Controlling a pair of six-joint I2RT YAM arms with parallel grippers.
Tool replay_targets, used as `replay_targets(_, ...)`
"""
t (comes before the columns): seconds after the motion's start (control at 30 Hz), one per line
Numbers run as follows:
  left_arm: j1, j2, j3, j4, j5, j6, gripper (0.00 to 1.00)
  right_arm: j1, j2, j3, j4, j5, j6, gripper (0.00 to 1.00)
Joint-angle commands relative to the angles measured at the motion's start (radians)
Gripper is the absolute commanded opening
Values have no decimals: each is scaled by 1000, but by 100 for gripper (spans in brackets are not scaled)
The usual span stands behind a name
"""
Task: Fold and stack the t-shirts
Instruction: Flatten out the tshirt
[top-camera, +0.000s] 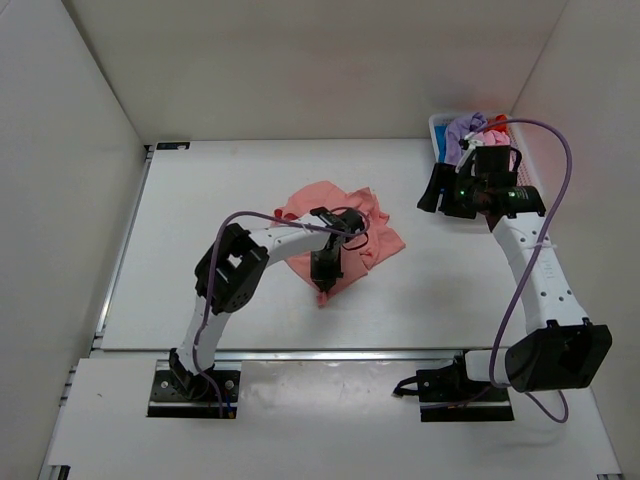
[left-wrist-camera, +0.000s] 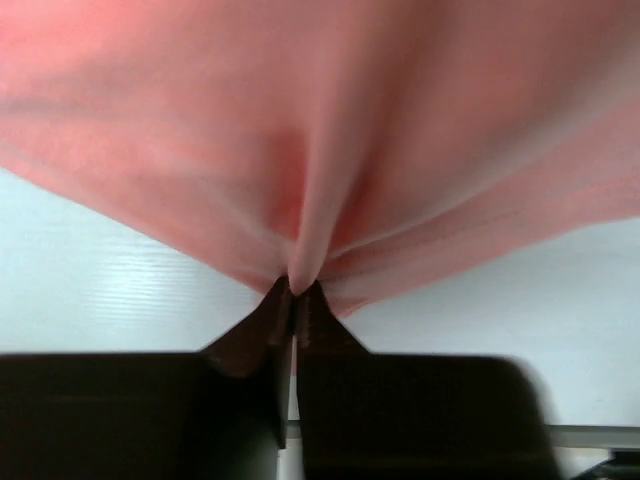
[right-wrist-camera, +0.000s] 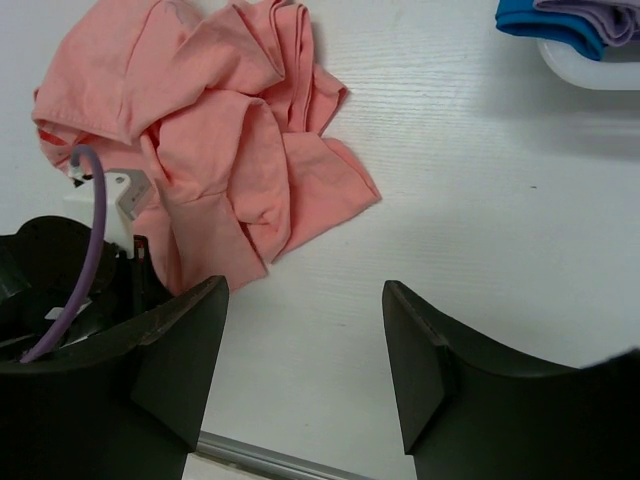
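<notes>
A crumpled salmon-pink t-shirt (top-camera: 345, 222) lies mid-table. My left gripper (top-camera: 325, 270) stands over its near edge. In the left wrist view the left gripper (left-wrist-camera: 294, 292) is shut on a pinched fold of the salmon-pink t-shirt (left-wrist-camera: 320, 130), which hangs above the fingertips. My right gripper (top-camera: 440, 200) hovers to the right of the shirt, beside the basket. The right wrist view shows the right gripper (right-wrist-camera: 305, 310) open over bare table, with the salmon-pink t-shirt (right-wrist-camera: 220, 150) up and to its left. Other t-shirts, lavender (top-camera: 465, 128), light pink (top-camera: 492, 130) and blue (right-wrist-camera: 540, 20), sit in the basket.
A white basket (top-camera: 437, 125) stands at the back right corner against the wall. White walls close in the table on the left, back and right. My left arm and its purple cable (right-wrist-camera: 85, 250) show at the lower left of the right wrist view.
</notes>
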Motion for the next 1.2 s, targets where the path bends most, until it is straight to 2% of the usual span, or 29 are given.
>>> replay_targets(0.0,21,-14,-113,-64,-130,67,0,15,6,33,35,26,-45,62)
replay_targets(0.13,116,-154,-273,-49,-155,105,0,18,56,32,58,1,-63,62)
replay_targets(0.2,163,-233,-248,-99,-147,123,0,21,84,20,82,-45,-45,62)
replay_targets(0.23,202,-282,-189,-119,-150,131,0,27,98,4,93,-52,-43,62)
replay_targets(0.37,329,-340,124,-309,-150,166,0,97,173,-28,130,-75,-37,45)
replay_targets(0.4,349,-345,155,-329,-133,173,0,125,197,-33,139,-81,-42,35)
replay_targets(0.43,384,-374,167,-328,-95,189,0,137,208,-37,136,-88,-43,30)
replay_targets(0.47,420,-403,152,-328,-60,173,0,169,233,-45,141,-93,-39,26)
replay_targets(0.53,457,-449,117,-329,-17,157,0,191,265,-60,131,-105,-25,24)
replay_targets(0.6,461,-500,83,-328,-27,142,0,228,293,-92,136,-98,-22,27)
replay_targets(0.73,484,-552,75,-325,-56,150,0,288,314,-137,187,-8,-7,47)
replay_targets(0.8,507,-577,78,-328,-63,157,0,298,323,-171,211,26,-4,54)
replay_targets(1.1,520,-589,74,-326,-44,191,0,308,340,-276,251,195,50,58)
replay_targets(1.17,524,-598,66,-323,-52,200,0,294,351,-290,280,186,42,59)
